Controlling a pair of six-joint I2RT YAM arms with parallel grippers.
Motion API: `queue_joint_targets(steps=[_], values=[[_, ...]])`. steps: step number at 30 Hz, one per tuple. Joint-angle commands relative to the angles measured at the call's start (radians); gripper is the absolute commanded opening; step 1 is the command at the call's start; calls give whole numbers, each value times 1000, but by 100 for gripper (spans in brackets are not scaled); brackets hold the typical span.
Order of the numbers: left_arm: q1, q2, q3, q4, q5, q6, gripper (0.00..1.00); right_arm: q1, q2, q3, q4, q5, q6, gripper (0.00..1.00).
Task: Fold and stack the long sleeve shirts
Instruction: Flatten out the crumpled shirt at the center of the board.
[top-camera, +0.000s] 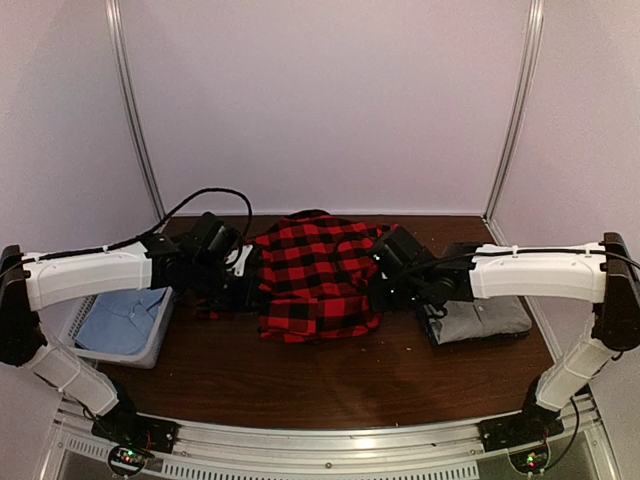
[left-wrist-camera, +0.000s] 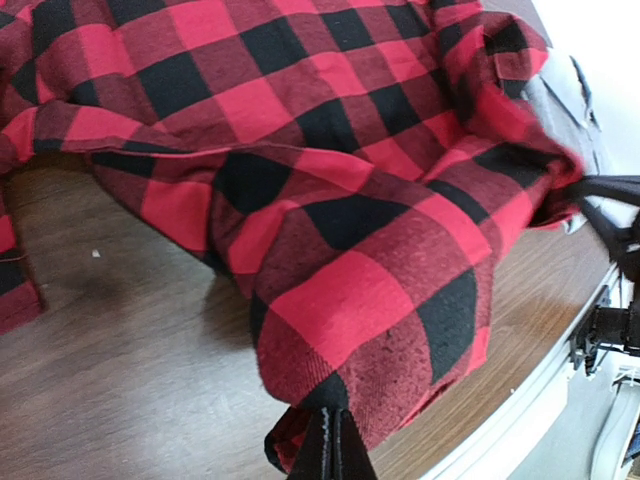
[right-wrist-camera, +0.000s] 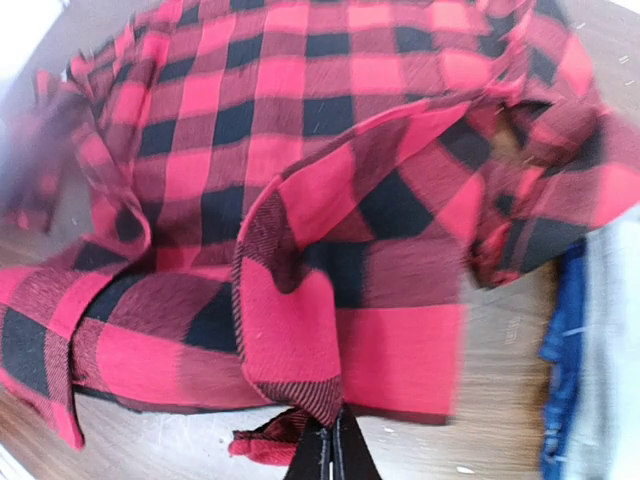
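Flannel in red-and-black buffalo check (top-camera: 318, 280) lies loosely bunched at the centre of the top view, on the dark wooden table (top-camera: 330, 385), partly folded over itself with rumpled layers. No lettering shows on it in any view.

The left gripper (top-camera: 243, 290) meets the flannel's left edge in the top view. In the left wrist view its fingertips (left-wrist-camera: 330, 440) sit pressed together at the bottom centre of the frame, pinching a corner of the checked cloth (left-wrist-camera: 330, 230), which rises off the wood and drapes across most of the frame. The right gripper (top-camera: 380, 290) meets the flannel's right edge. In the right wrist view its fingers (right-wrist-camera: 328, 445) are likewise clamped together at the bottom centre, nipping a folded hem of the flannel (right-wrist-camera: 320, 200).

A grey shirt (top-camera: 478, 320), folded into a flat pile, rests on the table in the middle right of the top view, just under the right arm and near the flannel, though contact cannot be judged. In the middle left, a pale slatted basket (top-camera: 72, 330) holds a light blue garment (top-camera: 122, 320), partly under the left arm.
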Motion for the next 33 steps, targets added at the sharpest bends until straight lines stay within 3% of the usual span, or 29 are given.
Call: queue_joint_targets(steps=[1,6,14,18,24,28,33], values=[[55,-47,43,-110,-5,83,0,-55,-129,-15,-99,32,-36,0],[71,-67,30,-203,41,129,0,-119,-232,-59,-188,16,-52,0],[70,-93,-121,-199,267,122,0,-220,-341,-198,-274,-62,-55,0],[69,-89,-179,-157,353,116,0,-232,-365,-255,-274,-102,-51,7],[66,-100,-161,-150,325,106,36,-232,-401,-268,-268,-134,-45,28],[37,-118,-125,-162,261,84,44,-215,-442,-233,-245,-150,-55,37],[-95,-72,-69,-123,164,-2,48,-168,-419,-226,-123,-230,-47,41]])
